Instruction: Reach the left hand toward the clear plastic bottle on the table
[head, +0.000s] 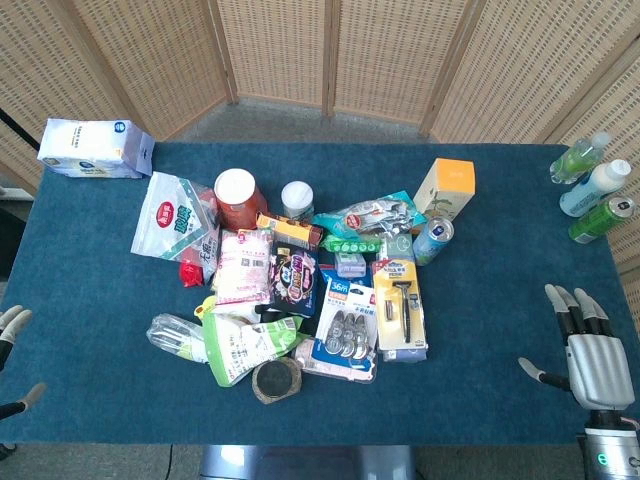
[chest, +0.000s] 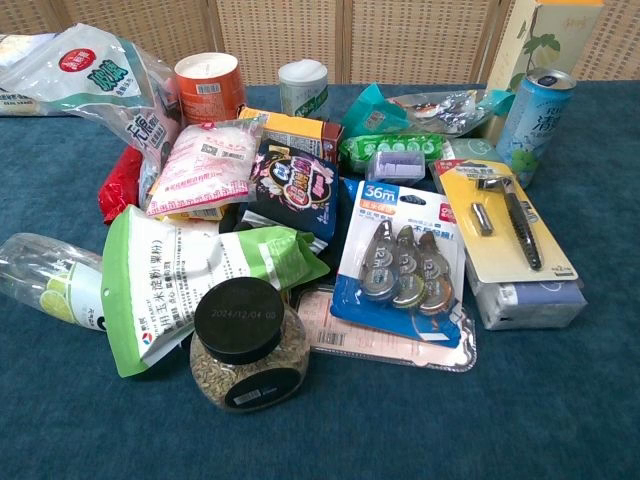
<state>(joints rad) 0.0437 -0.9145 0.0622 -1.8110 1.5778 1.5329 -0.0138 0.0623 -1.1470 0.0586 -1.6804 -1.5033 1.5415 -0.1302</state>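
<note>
A clear plastic bottle (head: 178, 337) lies on its side at the left edge of the pile, partly under a green and white pouch (head: 243, 345). The chest view shows the bottle (chest: 50, 279) at the far left, with a lime picture on its label. My left hand (head: 14, 362) is only partly seen at the left edge of the head view, fingers apart, holding nothing, well to the left of the bottle. Over the table's front right corner my right hand (head: 585, 345) is open with fingers spread. Neither hand appears in the chest view.
A pile of packets fills the middle of the blue table (head: 480, 400). A dark-lidded jar (head: 276, 380) sits in front of the pouch. A white bag (head: 95, 148) lies at the back left. Green and white bottles (head: 595, 185) stand at the back right.
</note>
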